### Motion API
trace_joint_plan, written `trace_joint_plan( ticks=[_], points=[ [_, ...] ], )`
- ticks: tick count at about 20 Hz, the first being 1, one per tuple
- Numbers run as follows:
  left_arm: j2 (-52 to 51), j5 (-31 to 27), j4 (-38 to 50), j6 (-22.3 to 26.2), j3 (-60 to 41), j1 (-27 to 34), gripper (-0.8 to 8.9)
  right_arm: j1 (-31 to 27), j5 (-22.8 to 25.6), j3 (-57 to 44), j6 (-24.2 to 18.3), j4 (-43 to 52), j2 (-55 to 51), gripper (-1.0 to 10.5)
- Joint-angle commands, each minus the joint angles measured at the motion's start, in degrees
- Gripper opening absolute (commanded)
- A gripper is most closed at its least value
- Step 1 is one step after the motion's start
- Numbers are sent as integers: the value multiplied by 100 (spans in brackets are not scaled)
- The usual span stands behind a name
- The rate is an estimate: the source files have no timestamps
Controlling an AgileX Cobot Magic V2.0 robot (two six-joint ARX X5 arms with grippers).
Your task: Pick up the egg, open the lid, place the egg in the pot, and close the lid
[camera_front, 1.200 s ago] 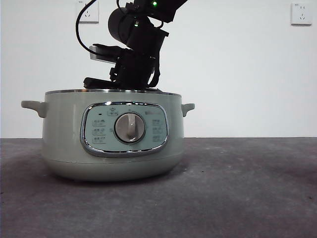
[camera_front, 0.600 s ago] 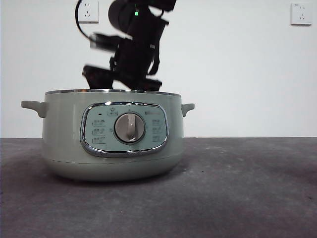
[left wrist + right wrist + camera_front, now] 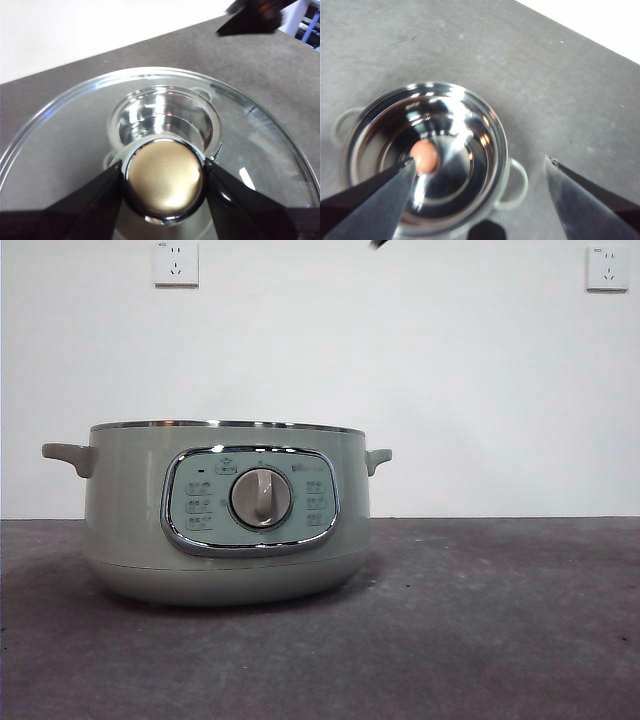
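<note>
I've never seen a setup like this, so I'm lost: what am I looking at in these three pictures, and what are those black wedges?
It is a two-armed robot at a table. One camera looks level at the round sage-green cooking pot on the grey table. The others ride on the wrists; the black wedges are gripper jaws. The left gripper clamps the knob of the clear glass lid, held above the table. The right gripper, open, looks down into the pot, where the small reddish-brown egg lies.
</note>
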Motion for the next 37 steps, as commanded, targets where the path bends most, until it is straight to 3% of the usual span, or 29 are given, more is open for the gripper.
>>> trace_joint_plan(
  ticks=[1, 9, 15, 20, 24, 37],
  points=[
    [72, 461, 704, -7, -459, -24, -8, 24, -111, 4, -120, -284, -348, 437],
    [1419, 433, 1873, 31, -699, -420, -8, 31, -723, -603, -234, -1049, -1707, 436],
    [2465, -85, 2809, 76, -699, -1248, -8, 35, -719, -3016, 39, -334, -3351, 434],
    [3329, -216, 3368, 103, -699, -1410, -8, 35, -682, -5051, 490, 264, -4640, 434],
    [3847, -216, 3799, 105, -699, -1416, -8, 35, -610, -5941, 828, 417, -5298, 434],
    [4402, -509, 3853, 120, -704, -1399, -8, 35, -350, -6332, 1049, 450, -5805, 434]
  ],
)
